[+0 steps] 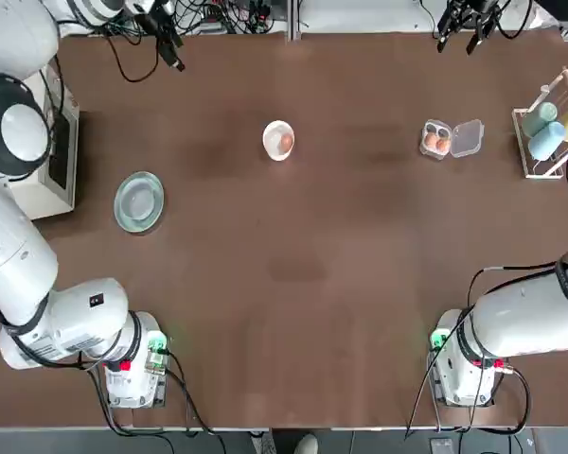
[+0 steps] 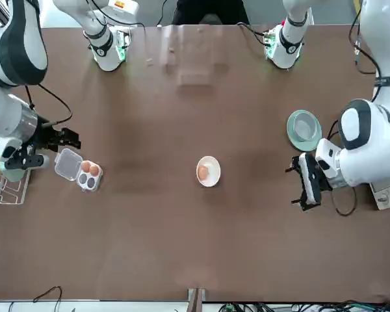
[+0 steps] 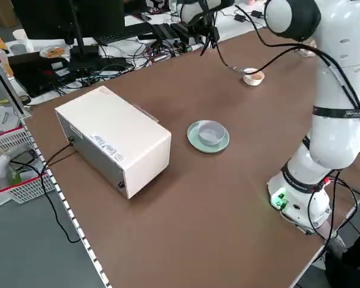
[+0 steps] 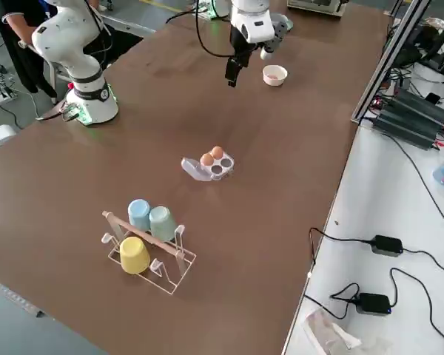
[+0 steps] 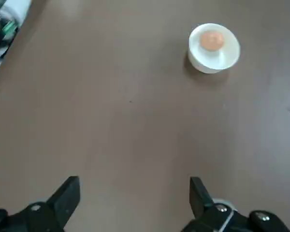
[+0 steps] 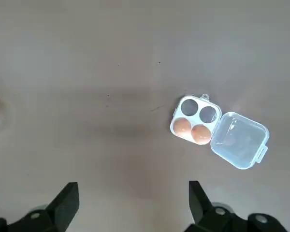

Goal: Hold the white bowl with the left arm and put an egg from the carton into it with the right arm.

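**Egg's in the bowl, looks like you're basically done**

So the egg (image 1: 286,142) is sitting inside the white bowl (image 1: 277,140), out in the middle of the bench (image 1: 293,274). The carton (image 1: 450,138) is lid-open off to the right with two eggs left in it. Your left gripper (image 2: 308,182) is well clear of the bowl, jaws open and empty. Right gripper (image 2: 60,140) hangs near the carton, jaws spread wide too. I'd say all that's left is parking both arms.
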Available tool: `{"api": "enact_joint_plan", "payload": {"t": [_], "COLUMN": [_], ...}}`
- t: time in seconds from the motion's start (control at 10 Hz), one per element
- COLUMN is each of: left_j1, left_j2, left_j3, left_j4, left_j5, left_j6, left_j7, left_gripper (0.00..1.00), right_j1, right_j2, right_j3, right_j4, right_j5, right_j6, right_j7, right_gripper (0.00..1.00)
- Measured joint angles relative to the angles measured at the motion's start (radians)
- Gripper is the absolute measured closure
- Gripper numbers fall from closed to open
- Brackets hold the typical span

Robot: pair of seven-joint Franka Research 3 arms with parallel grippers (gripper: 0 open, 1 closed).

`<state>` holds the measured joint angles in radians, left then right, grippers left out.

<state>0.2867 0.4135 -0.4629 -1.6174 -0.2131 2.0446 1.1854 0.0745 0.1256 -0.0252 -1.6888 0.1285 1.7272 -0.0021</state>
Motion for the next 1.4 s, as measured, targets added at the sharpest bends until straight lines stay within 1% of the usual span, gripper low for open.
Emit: {"api": "enact_joint_plan", "payload": {"t": [0.1,0.3,0.5,0.6,0.7,0.9,1.0,1.2,1.4], "left_j1": [0.0,0.002,0.004,0.005,0.005,0.005,0.005,0.005,0.009], "left_j2": [-0.032,-0.081,-0.122,-0.14,-0.152,-0.153,-0.153,-0.153,-0.154], "left_j3": [0.001,0.018,0.04,0.042,0.042,0.043,0.044,0.045,0.047], "left_j4": [-0.007,-0.01,0.002,0.012,0.031,0.107,0.131,0.155,0.178], "left_j5": [0.039,0.12,0.131,0.131,0.131,0.132,0.135,0.163,0.19], "left_j6": [-0.004,-0.011,-0.011,-0.025,-0.071,-0.195,-0.238,-0.279,-0.323], "left_j7": [-0.101,-0.169,-0.206,-0.27,-0.336,-0.461,-0.527,-0.583,-0.678], "left_gripper": [0.0,0.0,0.0,0.0,0.0,0.0,0.0,0.0,0.0], "right_j1": [0.0,-0.001,-0.002,-0.002,-0.002,-0.001,0.0,0.004,0.006], "right_j2": [-0.001,-0.012,-0.027,-0.03,-0.032,-0.039,-0.044,-0.047,-0.05], "right_j3": [-0.002,-0.01,-0.015,-0.015,-0.015,-0.015,-0.014,-0.014,-0.014], "right_j4": [0.001,0.002,0.002,0.002,0.002,0.009,0.014,0.018,0.018], "right_j5": [-0.002,-0.007,-0.008,-0.009,-0.009,-0.01,-0.012,-0.053,-0.065], "right_j6": [-0.006,-0.023,-0.031,-0.035,-0.039,-0.038,-0.038,-0.038,-0.038], "right_j7": [0.003,0.006,0.009,0.011,0.013,0.017,0.018,0.018,0.019], "right_gripper": [0.0,0.0,0.0,0.0,0.0,0.0,0.0,0.0,0.0]}}
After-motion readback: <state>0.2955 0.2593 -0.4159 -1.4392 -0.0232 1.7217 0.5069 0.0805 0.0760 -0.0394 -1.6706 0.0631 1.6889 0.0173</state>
